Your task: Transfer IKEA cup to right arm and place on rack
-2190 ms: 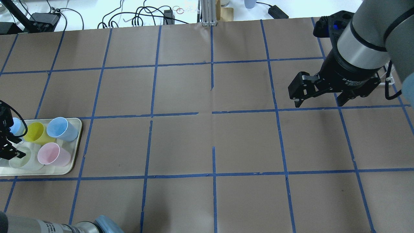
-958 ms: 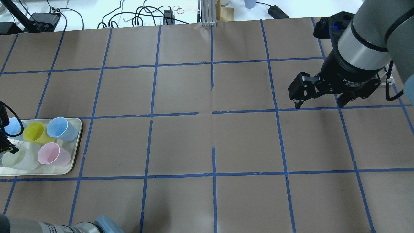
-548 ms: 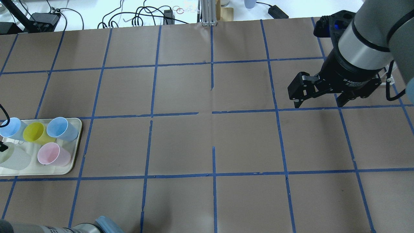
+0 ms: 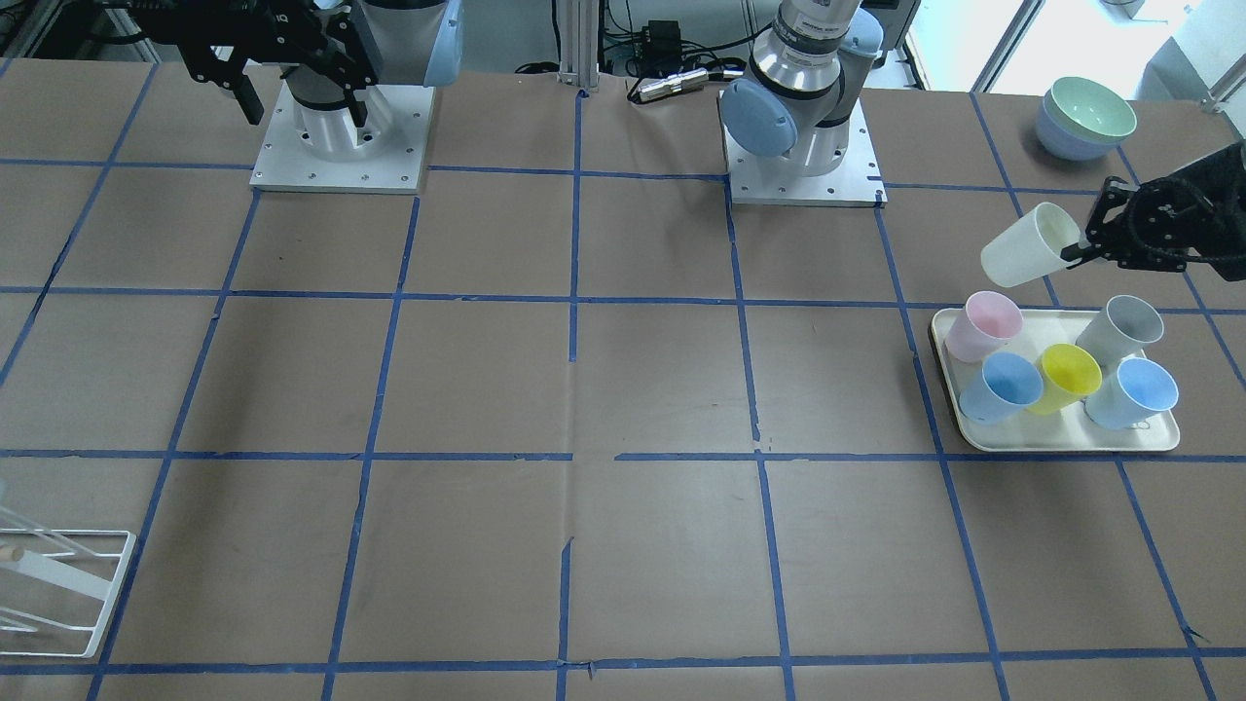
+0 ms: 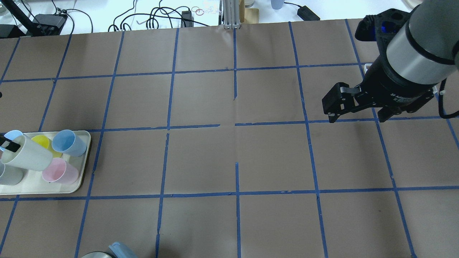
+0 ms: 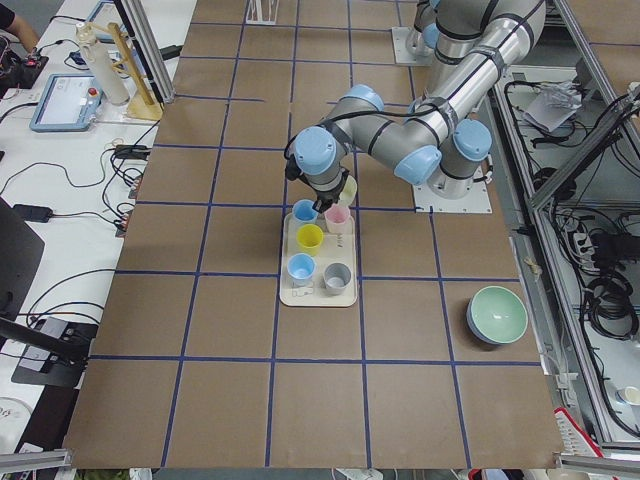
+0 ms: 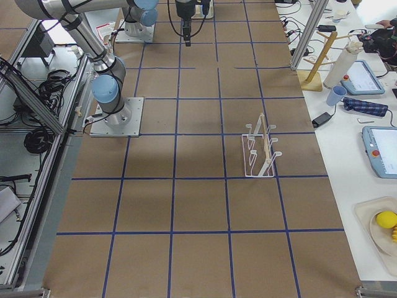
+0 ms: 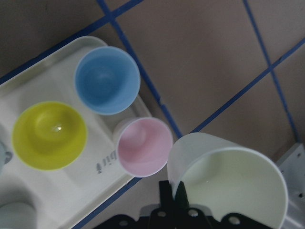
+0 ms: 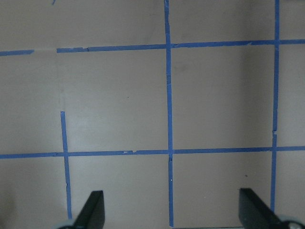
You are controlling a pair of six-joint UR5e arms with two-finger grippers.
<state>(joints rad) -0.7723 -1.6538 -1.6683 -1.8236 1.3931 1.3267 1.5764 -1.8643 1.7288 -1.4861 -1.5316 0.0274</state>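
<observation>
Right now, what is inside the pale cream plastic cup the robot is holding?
The pale cream plastic cup looks empty inside. The left gripper pinching its rim covers a small bit of the wall.

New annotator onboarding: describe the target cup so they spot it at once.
Find the cream tray of cups on the robot's left. The cup is the off-white one held tilted in the air by the left claw; the rest stand on the tray.

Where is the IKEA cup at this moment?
In the front-facing view the IKEA cup is at the right side, held tilted in the air by the left gripper, just past the pink cup on the tray, toward the robot's base.
</observation>
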